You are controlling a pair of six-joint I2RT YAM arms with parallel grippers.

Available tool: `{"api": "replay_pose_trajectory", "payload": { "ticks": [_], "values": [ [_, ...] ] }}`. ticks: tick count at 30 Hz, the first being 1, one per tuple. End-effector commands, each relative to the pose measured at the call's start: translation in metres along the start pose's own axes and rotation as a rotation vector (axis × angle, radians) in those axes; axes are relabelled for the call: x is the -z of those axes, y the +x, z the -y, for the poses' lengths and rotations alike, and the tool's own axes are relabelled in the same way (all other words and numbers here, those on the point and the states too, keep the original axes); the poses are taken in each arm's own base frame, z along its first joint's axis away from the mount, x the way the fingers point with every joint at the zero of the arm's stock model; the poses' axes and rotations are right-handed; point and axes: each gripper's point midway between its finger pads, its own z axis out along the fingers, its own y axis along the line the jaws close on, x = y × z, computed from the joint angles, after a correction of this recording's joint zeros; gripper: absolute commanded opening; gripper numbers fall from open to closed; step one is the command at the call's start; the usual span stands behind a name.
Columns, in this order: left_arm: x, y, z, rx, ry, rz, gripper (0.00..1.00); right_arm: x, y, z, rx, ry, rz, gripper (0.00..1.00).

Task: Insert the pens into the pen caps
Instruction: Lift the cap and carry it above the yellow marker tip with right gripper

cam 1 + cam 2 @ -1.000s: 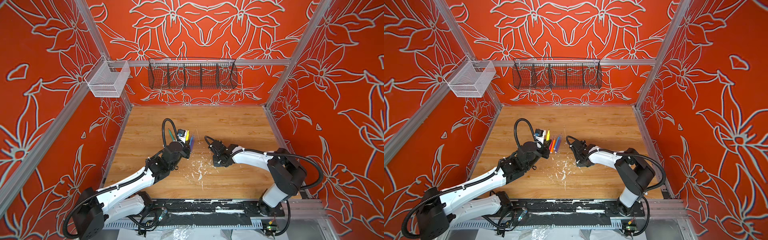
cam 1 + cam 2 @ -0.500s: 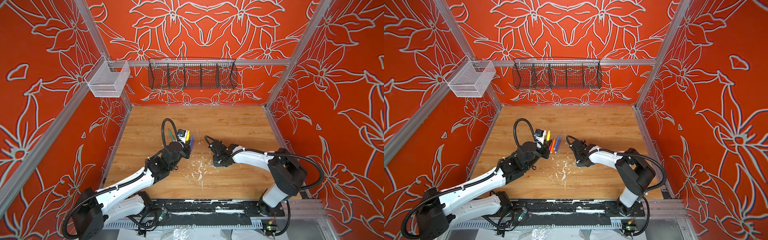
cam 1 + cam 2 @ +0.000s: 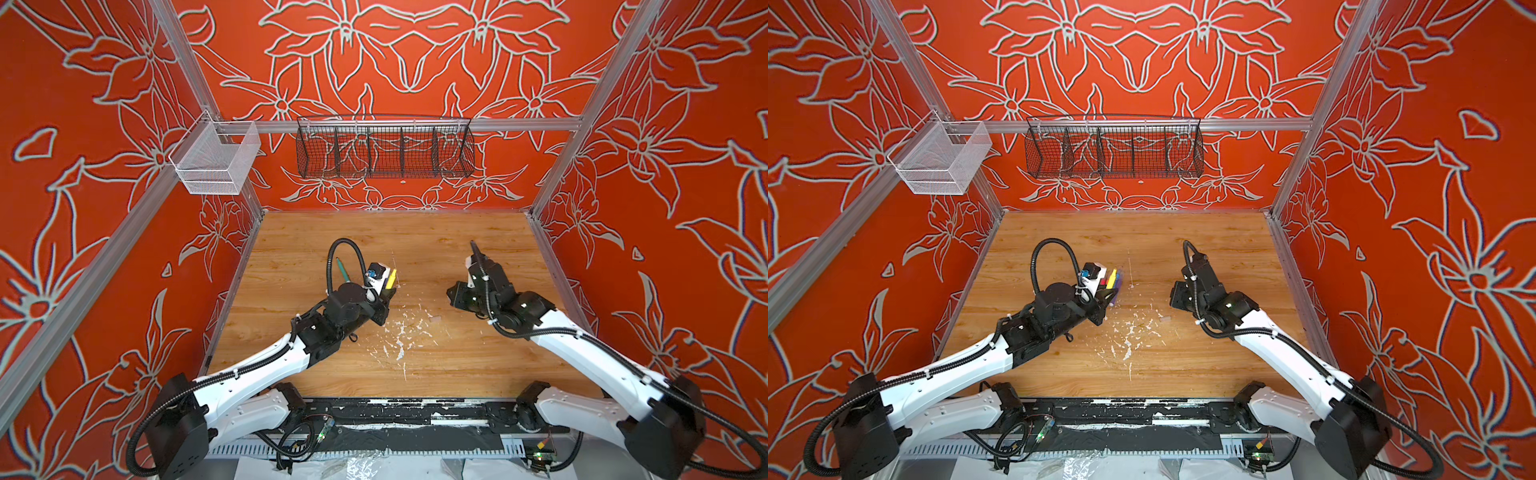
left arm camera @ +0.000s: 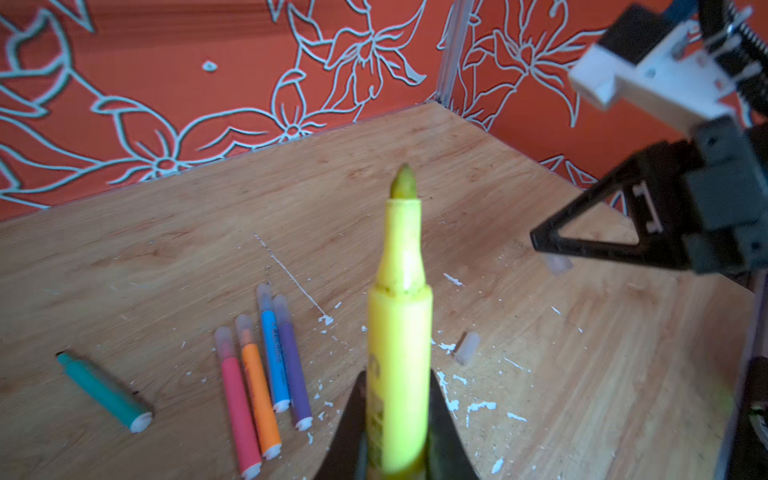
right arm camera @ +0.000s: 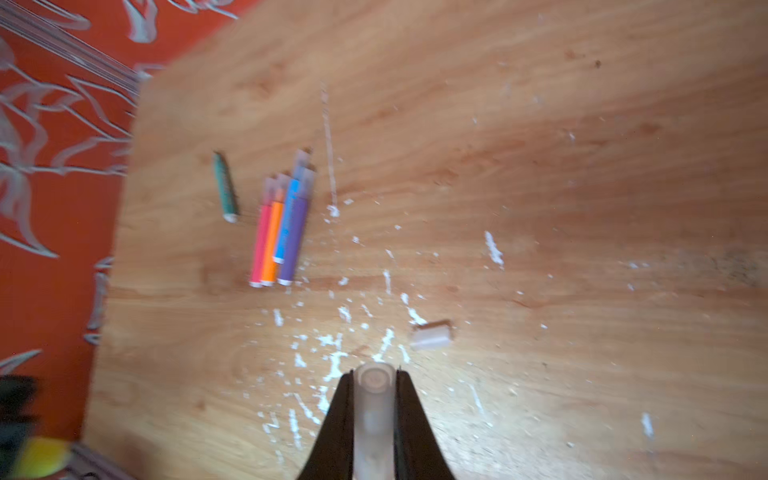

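We judge four of six done: the pink, orange, blue and purple pens point(image 4: 253, 374) lie capped side by side on the table point(image 4: 582, 395), left of its middle. The green pen point(image 4: 102, 390) lies bare nearer the left edge, with a loose cap point(image 4: 467, 347) near the middle. Our left gripper point(image 4: 397, 376) is clamped on the yellow pen point(image 4: 399, 324), whose tip is bare. The right gripper point(image 5: 374, 382) pinches a clear cap point(image 5: 374, 415), well apart from the yellow pen.

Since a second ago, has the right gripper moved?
Yes. The right gripper, shut on a pen cap, has moved up in a top view, away from the paint flecks.
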Motion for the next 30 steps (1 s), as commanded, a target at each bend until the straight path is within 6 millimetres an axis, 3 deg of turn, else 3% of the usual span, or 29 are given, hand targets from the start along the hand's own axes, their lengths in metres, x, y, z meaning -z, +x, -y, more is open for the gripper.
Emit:
{"api": "replay_pose_trajectory", "payload": {
  "ticks": [1,7,18,23,30],
  "values": [
    [-0.006,-0.012,0.031,-0.027,0.154,0.008,0.00,0.002,-0.012,-0.029,-0.172,-0.214,0.041,0.00],
    [-0.019,-0.004,0.059,-0.042,0.245,-0.064,0.00,0.004,-0.037,-0.055,-0.216,-0.442,0.181,0.00],
    [-0.026,0.000,0.079,0.010,0.319,-0.080,0.00,0.039,-0.055,-0.037,-0.233,-0.585,0.442,0.00],
    [-0.025,0.000,0.078,0.006,0.315,-0.079,0.00,0.060,-0.056,-0.056,-0.148,-0.696,0.465,0.00],
    [-0.028,0.003,0.082,0.006,0.339,-0.097,0.00,0.065,-0.052,-0.081,-0.076,-0.828,0.437,0.00]
  ]
}}
